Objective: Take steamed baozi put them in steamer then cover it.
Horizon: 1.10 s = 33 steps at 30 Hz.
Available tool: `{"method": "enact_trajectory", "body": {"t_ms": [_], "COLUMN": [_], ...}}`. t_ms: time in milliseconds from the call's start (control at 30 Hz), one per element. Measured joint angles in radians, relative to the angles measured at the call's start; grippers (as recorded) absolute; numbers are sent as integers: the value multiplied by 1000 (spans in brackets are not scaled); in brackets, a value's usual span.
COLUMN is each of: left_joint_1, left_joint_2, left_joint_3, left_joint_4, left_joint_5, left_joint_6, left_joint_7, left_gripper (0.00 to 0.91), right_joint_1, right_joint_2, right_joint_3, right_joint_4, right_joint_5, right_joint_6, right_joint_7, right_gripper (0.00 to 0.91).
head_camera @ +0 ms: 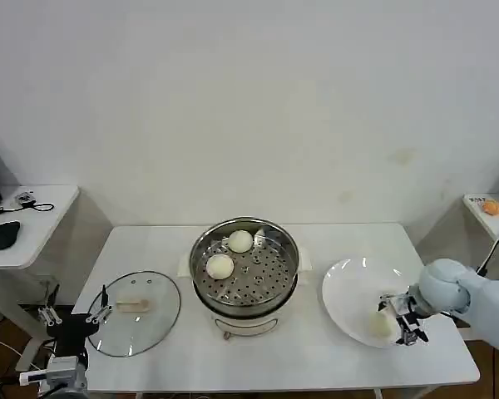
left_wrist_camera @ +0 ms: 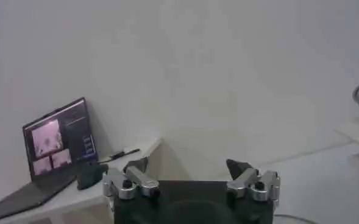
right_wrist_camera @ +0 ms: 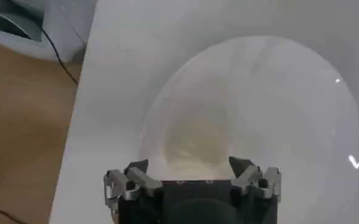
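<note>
The steamer stands mid-table with two steamed baozi on its perforated tray, one at the back and one to the left. Another baozi lies on the white plate at the right. My right gripper is down at that baozi. In the right wrist view it is open, one fingertip on each side of the baozi, apart from it. The cover lies flat on the table left of the steamer. My left gripper waits open at the table's left edge, beside the cover.
A low side table at the left holds a black mouse and a laptop. Another small table at the far right carries an orange thing. The plate's rim runs close to the table's right front corner.
</note>
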Motion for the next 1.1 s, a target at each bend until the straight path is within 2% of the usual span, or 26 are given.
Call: {"method": "enact_trajectory", "body": {"t_ms": [800,1100], "left_joint_1": [4,10], "left_joint_2": [-2,-2], "left_joint_3": [-5,-5], "left_joint_4": [-7,-16], "left_joint_5": [0,0], "left_joint_6": [-1,-1], "left_joint_7": [-1,-2], "left_gripper": [907,907], "right_joint_1": [-25,-24], "right_joint_2": [34,29], "right_joint_3": [23,47], "right_joint_4": [-41,-34], "right_joint_5": [11,27], "right_joint_6": [-49,-49], "right_joint_7": [10,0], "right_gripper": [625,625]}}
